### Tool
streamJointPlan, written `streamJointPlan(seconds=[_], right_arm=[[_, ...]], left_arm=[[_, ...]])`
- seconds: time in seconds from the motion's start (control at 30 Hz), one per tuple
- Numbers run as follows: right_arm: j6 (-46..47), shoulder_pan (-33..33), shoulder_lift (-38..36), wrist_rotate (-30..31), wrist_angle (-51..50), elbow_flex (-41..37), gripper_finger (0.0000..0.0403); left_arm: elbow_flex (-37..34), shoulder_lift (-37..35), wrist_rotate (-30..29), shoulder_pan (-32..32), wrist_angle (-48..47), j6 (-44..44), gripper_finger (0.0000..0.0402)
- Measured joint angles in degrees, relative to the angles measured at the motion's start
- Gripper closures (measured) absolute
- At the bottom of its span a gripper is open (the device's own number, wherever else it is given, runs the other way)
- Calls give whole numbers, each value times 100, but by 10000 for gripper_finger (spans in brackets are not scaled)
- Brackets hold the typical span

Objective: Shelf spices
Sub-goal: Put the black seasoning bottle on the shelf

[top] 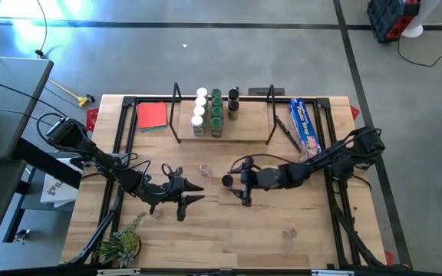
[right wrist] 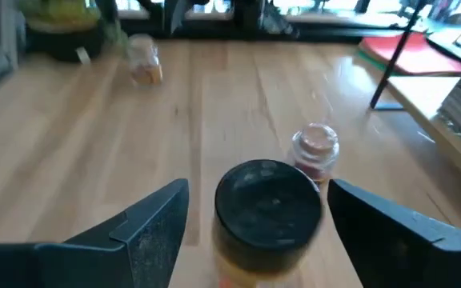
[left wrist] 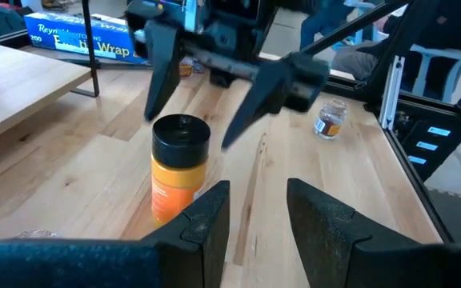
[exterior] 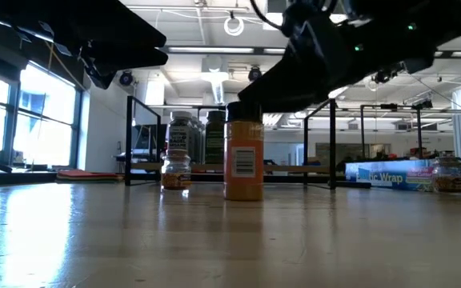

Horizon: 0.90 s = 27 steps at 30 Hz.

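Wooden boards make up the table (top: 229, 230), with the shelf (top: 225, 132) along its far edge holding two short rows of spice jars (top: 207, 113) with white and green tops, plus a black-topped one (top: 233, 104) beside them. Near the table's middle stands an orange jar with a black lid (left wrist: 179, 166), upright on the wood. The right gripper (right wrist: 254, 210) sits around it with its fingers (right wrist: 146, 220) spread wide, one on each side of the lid and clear of it, so the jar is not yet gripped. The left gripper (left wrist: 256, 210) hovers close by, facing this jar, its fingers partly apart and holding nothing. A small clear-topped jar (right wrist: 316, 152) stands just beyond the orange one. Another small jar (top: 288, 231) stands alone on the near right of the table.
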Motion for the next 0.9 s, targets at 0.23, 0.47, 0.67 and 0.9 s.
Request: streamJointPlan(seconds=[0.23,0.47,0.67,0.9], right_arm=[[-213,-53,235,338,-1274,900,123],[146,-81,252,284,-1942,1070,179],[223,-88,252,338,-2010,1237,211],[-354,-965,69,785,-3815,2317,211]], left_arm=[[0,0,0,0,1,-36,280],[0,0,97,0,1,-39,280],[0,0,101,-51,-1,-43,280],[0,0,97,-159,2,-54,280]])
